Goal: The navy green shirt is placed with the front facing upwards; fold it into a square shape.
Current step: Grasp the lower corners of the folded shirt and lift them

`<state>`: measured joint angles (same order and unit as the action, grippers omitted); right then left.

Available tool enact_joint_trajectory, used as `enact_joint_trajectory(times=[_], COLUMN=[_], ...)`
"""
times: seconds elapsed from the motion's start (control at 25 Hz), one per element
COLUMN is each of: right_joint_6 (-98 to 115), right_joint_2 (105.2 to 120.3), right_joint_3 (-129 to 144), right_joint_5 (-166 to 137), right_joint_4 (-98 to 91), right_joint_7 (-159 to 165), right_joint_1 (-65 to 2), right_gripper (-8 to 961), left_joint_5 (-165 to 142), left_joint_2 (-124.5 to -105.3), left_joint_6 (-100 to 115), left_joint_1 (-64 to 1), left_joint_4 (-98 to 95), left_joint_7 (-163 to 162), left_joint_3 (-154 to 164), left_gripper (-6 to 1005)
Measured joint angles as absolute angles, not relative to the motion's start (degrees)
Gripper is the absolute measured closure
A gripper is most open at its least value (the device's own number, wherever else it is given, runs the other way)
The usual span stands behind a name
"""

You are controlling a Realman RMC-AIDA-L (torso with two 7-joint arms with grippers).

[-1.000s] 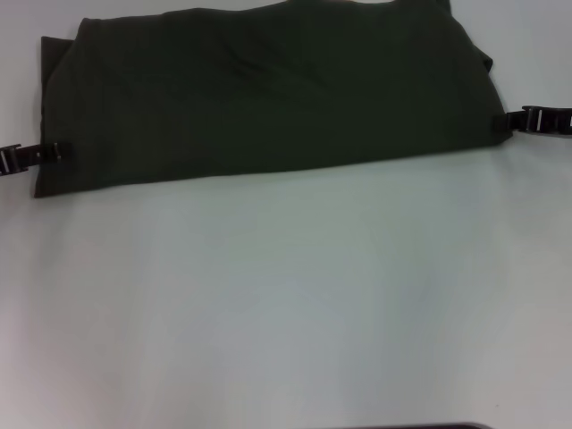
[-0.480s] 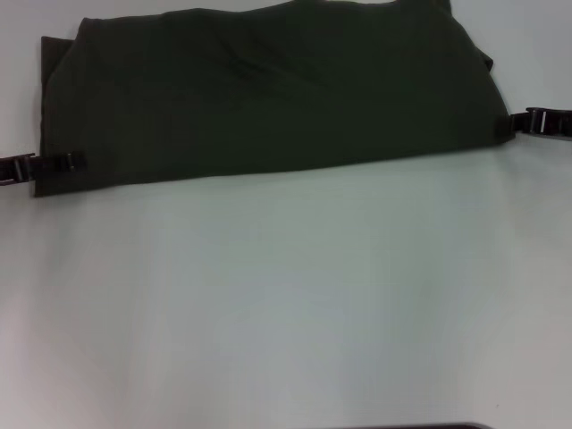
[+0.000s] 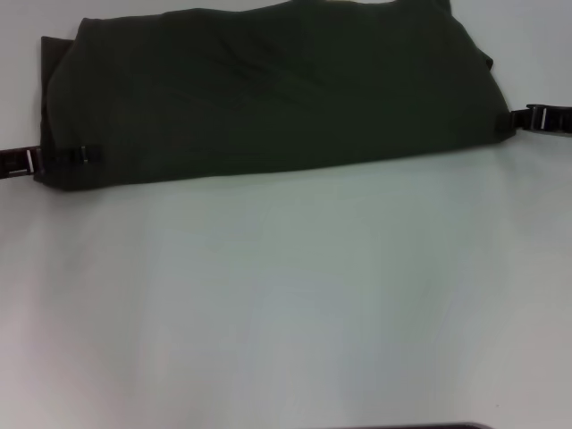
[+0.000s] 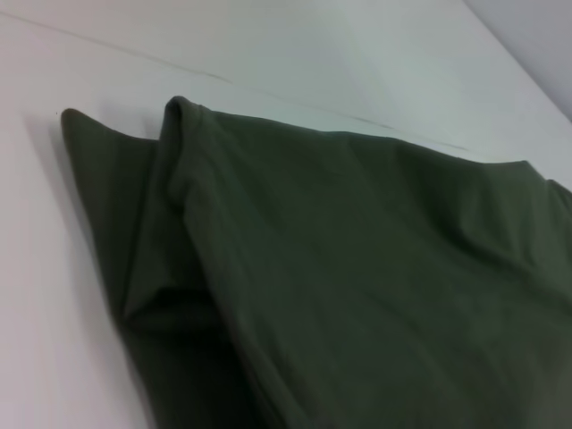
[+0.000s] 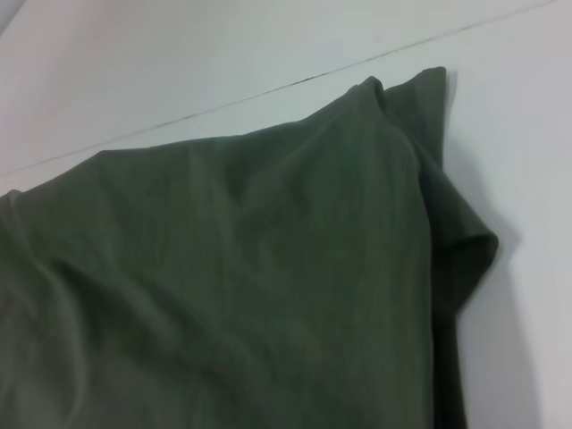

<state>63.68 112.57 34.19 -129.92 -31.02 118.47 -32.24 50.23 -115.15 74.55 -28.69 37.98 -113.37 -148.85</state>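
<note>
Navy green shirt (image 3: 268, 89) folded; L gripper (image 3: 63, 157) & R gripper (image 3: 511, 122) low at its edges, grip unclear.

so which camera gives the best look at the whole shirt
The head view: it shows the folded green shirt nearly end to end on the table, with the left gripper and right gripper at its two ends. The left and right wrist views each show only one end's layered edges up close.
</note>
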Motion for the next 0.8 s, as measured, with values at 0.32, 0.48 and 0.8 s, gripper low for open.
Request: enact_joint_trajectory(times=[0.32,0.48,0.8], right_joint_6=[63.6,63.7,64.0], right_joint_2=[112.58,112.58,112.56], right_joint_3=[34.2,34.2,34.2], right_joint_5=[-130.0,-130.0,-130.0], right_joint_4=[-31.0,-31.0,-31.0], right_joint_7=[118.6,118.6,118.6], right_joint_1=[-32.3,-32.1,-32.0], right_gripper=[928,927,924], left_joint_5=[50.2,50.1,49.1], left_joint_2=[-114.53,-113.70,-113.20], left_joint_6=[74.6,74.9,75.1], left_joint_1=[-28.5,-28.4,-28.4], left_joint_4=[38.0,37.9,37.9], left_joint_7=[-113.2,-113.5,-114.1], left_joint_3=[-147.5,-145.5,-145.1], left_gripper=[209,210,239])
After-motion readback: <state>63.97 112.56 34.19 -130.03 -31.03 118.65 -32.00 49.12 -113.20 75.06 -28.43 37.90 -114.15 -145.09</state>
